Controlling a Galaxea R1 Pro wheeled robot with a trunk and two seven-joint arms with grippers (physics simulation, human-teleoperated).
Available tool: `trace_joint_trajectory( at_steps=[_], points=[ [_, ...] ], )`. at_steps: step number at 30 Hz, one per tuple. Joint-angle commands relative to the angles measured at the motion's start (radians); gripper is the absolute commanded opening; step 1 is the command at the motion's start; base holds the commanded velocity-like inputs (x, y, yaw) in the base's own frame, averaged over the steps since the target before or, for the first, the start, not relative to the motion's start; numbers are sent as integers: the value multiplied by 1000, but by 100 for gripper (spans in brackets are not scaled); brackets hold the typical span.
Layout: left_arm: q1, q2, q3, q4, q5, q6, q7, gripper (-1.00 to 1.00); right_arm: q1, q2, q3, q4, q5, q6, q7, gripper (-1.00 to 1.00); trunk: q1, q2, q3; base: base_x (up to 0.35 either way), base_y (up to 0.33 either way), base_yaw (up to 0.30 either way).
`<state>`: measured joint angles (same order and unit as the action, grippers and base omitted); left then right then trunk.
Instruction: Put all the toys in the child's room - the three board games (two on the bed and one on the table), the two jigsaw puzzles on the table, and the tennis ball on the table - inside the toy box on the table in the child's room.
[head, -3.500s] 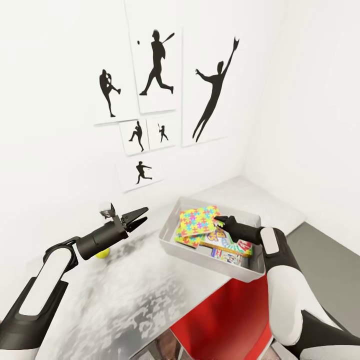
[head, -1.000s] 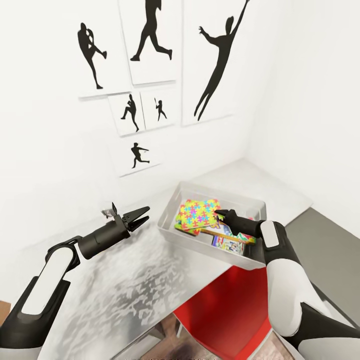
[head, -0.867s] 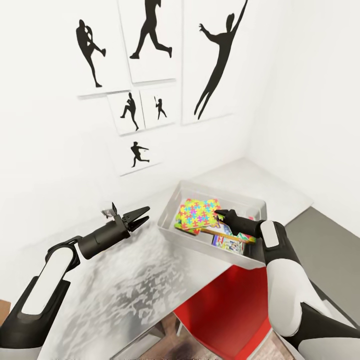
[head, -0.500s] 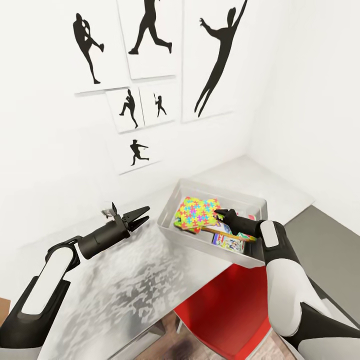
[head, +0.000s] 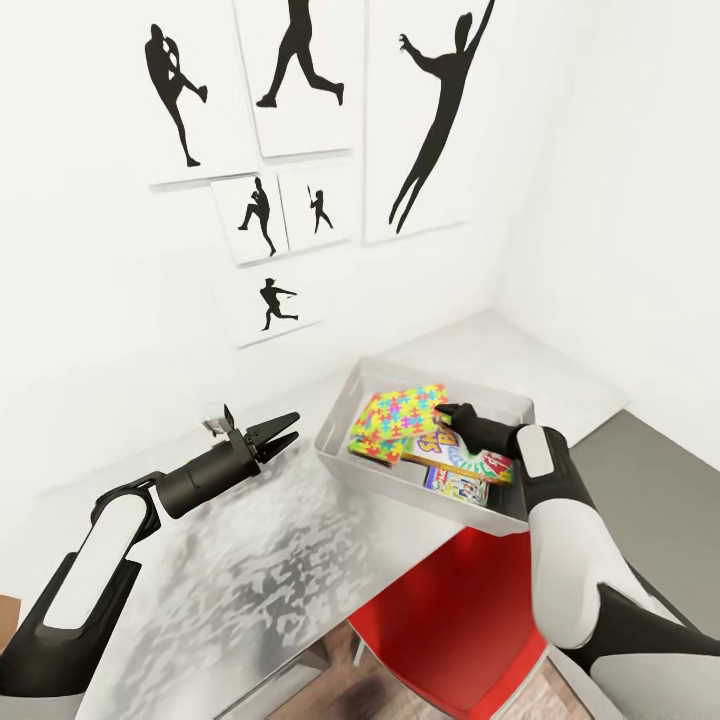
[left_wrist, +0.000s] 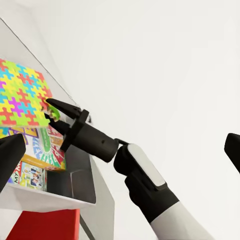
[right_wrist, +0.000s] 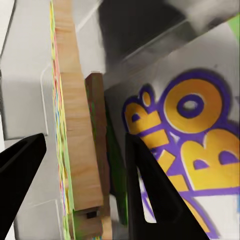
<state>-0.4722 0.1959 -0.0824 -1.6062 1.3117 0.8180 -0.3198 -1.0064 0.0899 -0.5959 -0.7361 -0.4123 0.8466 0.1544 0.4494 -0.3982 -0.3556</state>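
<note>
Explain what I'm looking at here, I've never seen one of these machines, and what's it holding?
This is a simulated two-armed robot. The big picture comes from a camera on its head; the other two come from cameras near each hand. On the table stands a grey toy box with board games inside. The right hand reaches into the box, its fingers either side of the edge of a colourful jigsaw puzzle, which is tilted up. Whether they are pinching it is unclear. The left hand hovers open and empty above the table.

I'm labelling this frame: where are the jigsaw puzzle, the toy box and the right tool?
jigsaw puzzle (head: 398, 418): head view, colourful top face.
toy box (head: 375, 478): head view, near wall.
right tool (head: 444, 409): head view, fingertips at the puzzle's edge.
</note>
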Motion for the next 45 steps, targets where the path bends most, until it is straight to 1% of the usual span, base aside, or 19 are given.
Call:
trace_joint_trajectory(
  at_steps=[1,8,18,24,25,33,40,45],
  points=[
    [-1,1,0,0,1,2,-2,100,-7,1,-7,4,9,1,4,-100,1,-2,-2,0,0,0],
    [-1,1,0,0,1,3,-2,100,-24,-1,-7,31,9,-16,-10,-100,1,-2,-2,0,0,0],
    [-1,1,0,0,1,3,-3,100,-26,0,-4,46,9,-23,-14,-100,1,-2,-2,0,0,0],
    [-1,1,0,0,1,3,-5,100,-26,1,-2,77,9,-47,-15,-100,1,-2,-2,0,0,0],
    [-1,1,0,0,1,3,-5,100,-26,1,-2,81,9,-50,-15,100,1,-2,-2,0,0,0],
    [-1,1,0,0,1,3,-5,100,-27,2,-1,94,9,-60,-16,100,1,-2,-2,0,0,0],
    [-1,1,0,0,1,3,-5,100,-27,1,-1,92,8,-50,-14,100,1,-2,-2,0,0,0],
    [-2,1,0,0,1,3,-5,100,-27,1,-1,85,7,-26,-14,100,1,-2,-2,0,0,0]
  ],
)
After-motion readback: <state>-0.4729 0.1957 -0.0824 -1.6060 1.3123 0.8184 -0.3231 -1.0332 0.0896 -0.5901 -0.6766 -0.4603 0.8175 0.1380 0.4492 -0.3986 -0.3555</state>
